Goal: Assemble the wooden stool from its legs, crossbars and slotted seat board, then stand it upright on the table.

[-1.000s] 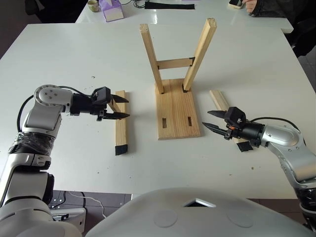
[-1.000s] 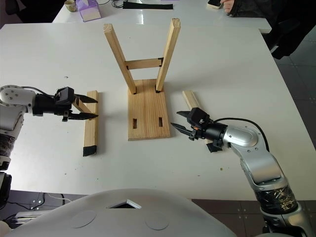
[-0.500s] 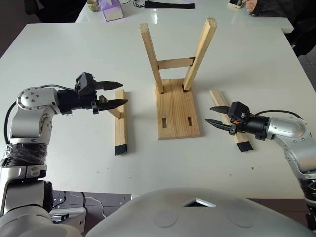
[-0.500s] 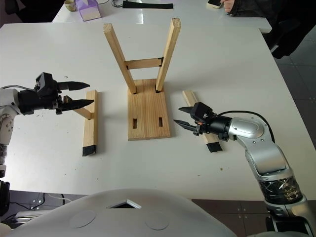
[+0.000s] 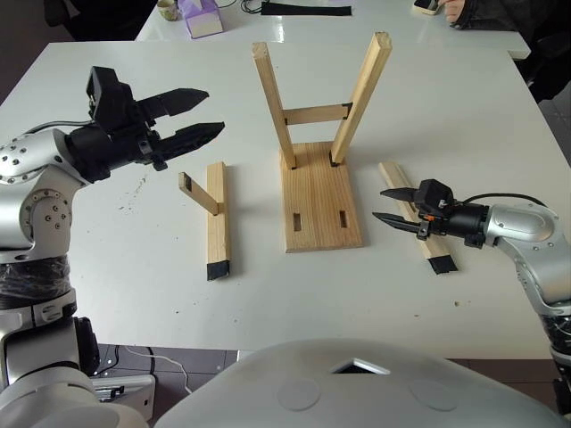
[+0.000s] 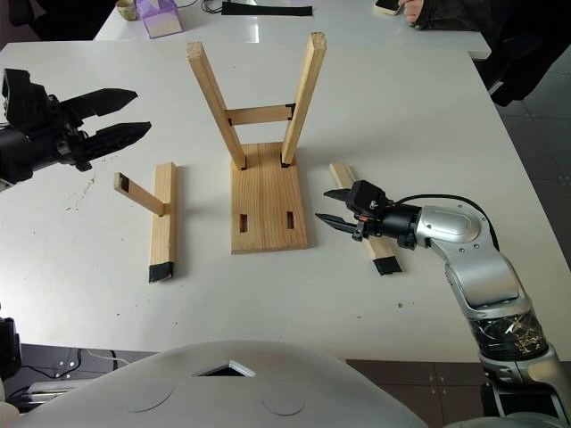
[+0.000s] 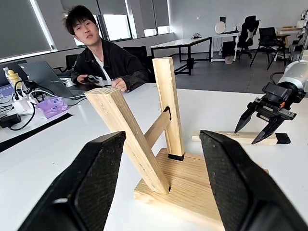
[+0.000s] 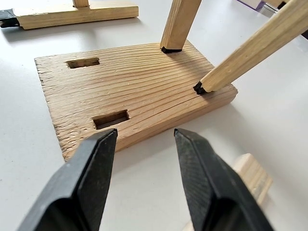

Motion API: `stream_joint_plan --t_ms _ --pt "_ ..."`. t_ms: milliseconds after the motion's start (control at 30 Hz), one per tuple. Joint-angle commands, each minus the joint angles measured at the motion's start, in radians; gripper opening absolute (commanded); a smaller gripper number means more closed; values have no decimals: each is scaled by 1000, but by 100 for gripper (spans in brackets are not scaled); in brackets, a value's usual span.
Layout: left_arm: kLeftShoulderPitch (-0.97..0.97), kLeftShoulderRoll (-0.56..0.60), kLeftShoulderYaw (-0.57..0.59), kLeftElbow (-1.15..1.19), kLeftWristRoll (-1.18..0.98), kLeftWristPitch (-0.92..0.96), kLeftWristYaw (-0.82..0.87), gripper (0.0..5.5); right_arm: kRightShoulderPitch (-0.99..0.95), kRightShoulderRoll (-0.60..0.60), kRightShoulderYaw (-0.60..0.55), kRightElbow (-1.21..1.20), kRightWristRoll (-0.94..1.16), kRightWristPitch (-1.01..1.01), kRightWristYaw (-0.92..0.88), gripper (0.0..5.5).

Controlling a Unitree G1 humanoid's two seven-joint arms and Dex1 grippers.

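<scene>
Both sets of jaws were spread open with nothing in them. Seat board (image 5: 319, 196) lay flat mid-frame on the white table (image 5: 464, 116), with two legs (image 5: 274, 107) plugged into its far slots, standing up and splaying apart, tied together by a crossbar (image 5: 314, 113). Its two near slots (image 5: 296, 218) were bare. Just left of the board a third leg (image 5: 218, 218) lay flat, with a short crossbar (image 5: 198, 193) sticking out of it toward the frame's left. On the right a fourth leg (image 5: 393, 176) lay flat too, black-tipped end toward the bottom of the frame. Right gripper (image 5: 378, 203) sat low across that leg, tips aimed at the board's right edge but not touching it. Left gripper (image 5: 212, 110) was up in the upper left of the frame, raised off the table, well apart from the third leg, tips pointing at the standing legs. A purple box (image 5: 202, 16) sat at the top edge
</scene>
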Motion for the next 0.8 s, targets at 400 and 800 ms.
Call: stream_joint_plan --t_ms 400,800 --pt "43 -51 -19 9 48 -22 30 287 9 13 8 -6 -11 -7 -14 218" --pt "15 -127 -18 26 11 -39 89 287 6 9 20 6 -24 -9 -17 218"
